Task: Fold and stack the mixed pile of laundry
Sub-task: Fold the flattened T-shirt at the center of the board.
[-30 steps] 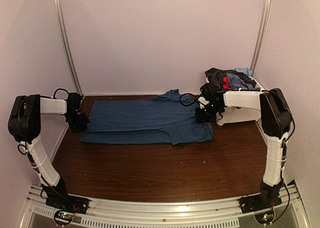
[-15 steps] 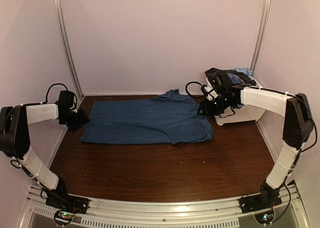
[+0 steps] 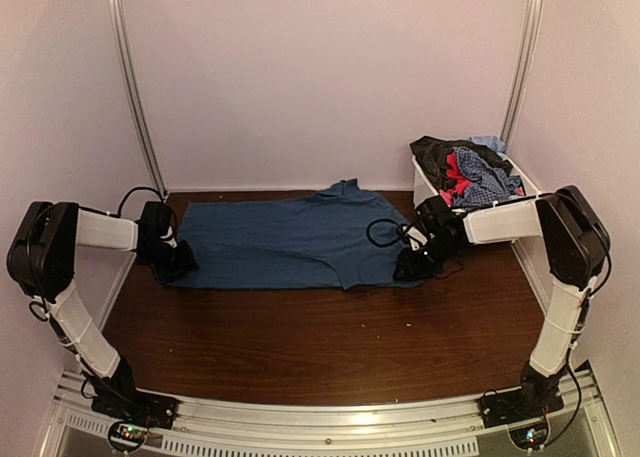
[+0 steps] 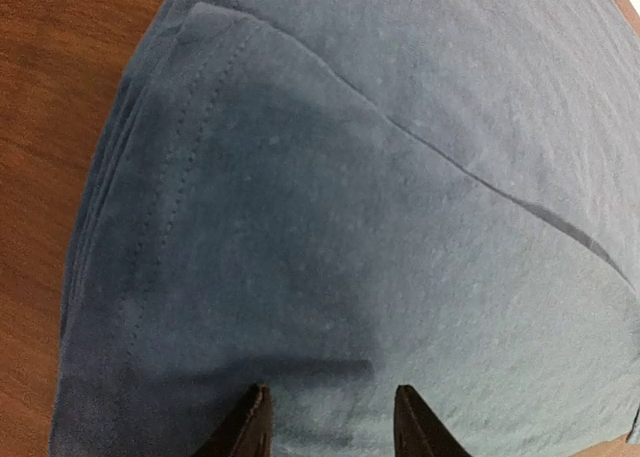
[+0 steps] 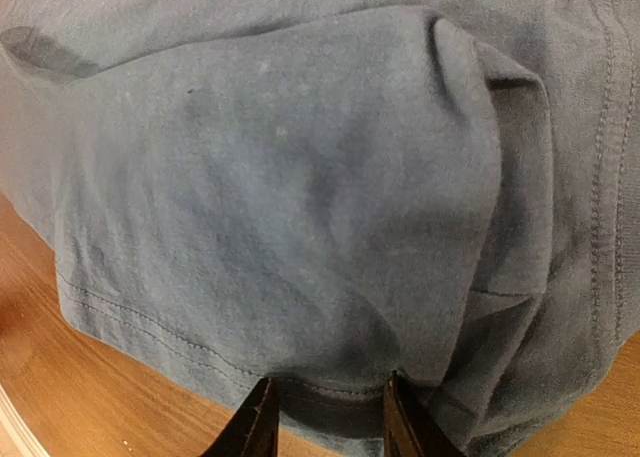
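A plain dark-blue T-shirt (image 3: 290, 242) lies folded lengthwise across the back of the brown table (image 3: 320, 337). My left gripper (image 3: 178, 264) is down at its left near corner, jaws open over the cloth (image 4: 350, 207), with the fingertips (image 4: 252, 422) resting on it. My right gripper (image 3: 408, 269) sits at the shirt's right near corner, open, with the sleeve hem (image 5: 330, 392) lying between its fingertips (image 5: 262, 417). The rest of the mixed laundry pile (image 3: 465, 167), black, red, checked blue and light-blue pieces, is heaped in the bin.
The white plastic bin (image 3: 428, 187) stands at the back right, just behind my right forearm. Walls close the back and both sides. Bare wood (image 5: 80, 397) lies in front of the shirt.
Both grippers were shut at the shirt's ends, then lifted off and opened. They have now come down at the shirt's near corners. The shirt lies much as before.
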Robot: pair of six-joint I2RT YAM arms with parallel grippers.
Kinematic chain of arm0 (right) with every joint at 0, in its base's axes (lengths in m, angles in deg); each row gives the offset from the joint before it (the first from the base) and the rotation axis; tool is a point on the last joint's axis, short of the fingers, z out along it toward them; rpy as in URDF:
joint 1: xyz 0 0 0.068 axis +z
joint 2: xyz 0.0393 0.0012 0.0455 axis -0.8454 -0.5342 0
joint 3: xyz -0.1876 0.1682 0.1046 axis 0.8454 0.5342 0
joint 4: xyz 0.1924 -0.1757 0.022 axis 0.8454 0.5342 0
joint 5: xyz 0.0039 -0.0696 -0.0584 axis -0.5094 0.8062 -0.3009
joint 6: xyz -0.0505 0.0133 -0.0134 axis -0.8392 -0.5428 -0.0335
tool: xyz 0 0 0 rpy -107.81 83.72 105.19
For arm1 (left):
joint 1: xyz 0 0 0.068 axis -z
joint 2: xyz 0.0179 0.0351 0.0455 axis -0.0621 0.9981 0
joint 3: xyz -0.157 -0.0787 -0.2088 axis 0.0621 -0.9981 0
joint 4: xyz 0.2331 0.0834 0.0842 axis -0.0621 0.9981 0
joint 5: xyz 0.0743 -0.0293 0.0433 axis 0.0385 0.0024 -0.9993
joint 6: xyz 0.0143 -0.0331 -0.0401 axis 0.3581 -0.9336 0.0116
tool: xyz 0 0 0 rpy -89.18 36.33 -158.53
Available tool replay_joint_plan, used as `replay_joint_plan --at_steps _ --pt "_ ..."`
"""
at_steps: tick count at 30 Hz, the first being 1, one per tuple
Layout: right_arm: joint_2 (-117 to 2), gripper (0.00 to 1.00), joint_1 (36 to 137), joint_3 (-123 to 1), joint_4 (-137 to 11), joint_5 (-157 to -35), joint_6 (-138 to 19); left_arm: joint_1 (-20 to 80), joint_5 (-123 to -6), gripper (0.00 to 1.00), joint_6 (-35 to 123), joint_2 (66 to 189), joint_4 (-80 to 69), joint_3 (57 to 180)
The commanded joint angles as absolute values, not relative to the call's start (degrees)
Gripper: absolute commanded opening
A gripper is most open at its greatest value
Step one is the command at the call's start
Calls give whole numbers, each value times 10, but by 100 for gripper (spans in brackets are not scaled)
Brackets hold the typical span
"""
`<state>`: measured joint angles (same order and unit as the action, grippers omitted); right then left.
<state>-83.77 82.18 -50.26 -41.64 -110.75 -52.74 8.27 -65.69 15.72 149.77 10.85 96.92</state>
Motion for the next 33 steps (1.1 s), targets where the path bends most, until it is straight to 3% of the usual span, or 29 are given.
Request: replay_joint_plan --at_steps 1,8,11,16,25,33 --pt "-831 35 844 -453 -441 -1118 -508 77 -695 43 144 1481 145 925" --pt "-724 35 904 -335 -465 -1141 -440 53 -713 43 153 1380 171 862" --pt "-656 39 911 -315 -462 -1151 -403 56 -696 49 182 1317 165 854" --pt "-557 44 910 -304 -422 -1147 -376 157 -627 57 224 1239 133 885" --pt "-563 40 911 -241 -495 -1185 -336 466 -590 48 115 1415 -61 941" --pt "-618 39 899 -212 -544 -1175 -336 558 -558 41 63 1552 -161 999"
